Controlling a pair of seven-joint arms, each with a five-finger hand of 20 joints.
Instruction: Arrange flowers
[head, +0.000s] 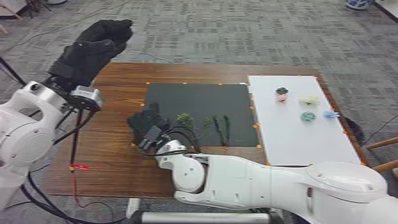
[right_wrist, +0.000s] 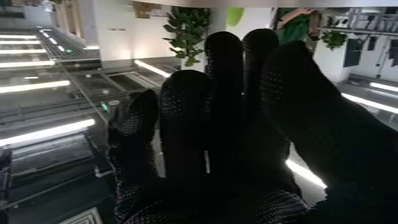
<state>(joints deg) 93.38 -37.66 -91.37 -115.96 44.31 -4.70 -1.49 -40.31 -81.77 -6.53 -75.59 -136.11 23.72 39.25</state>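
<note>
In the head view, my right hand is at the left edge of the black mat, left of a bushy green sprig. Beside that sprig lie a smaller green piece and two dark green stems. In the right wrist view, the fingers of my right hand are straight and hold nothing. The white board carries a dark flower head, a pink one, a cream one, a teal one and a blue one. My left hand is raised, open, by the table's back left corner.
The brown wooden table extends around the mat and board. My right forearm crosses its front edge. Black cables hang by the left arm, and a red tag sits near the table's front left. A chair stands off the right side.
</note>
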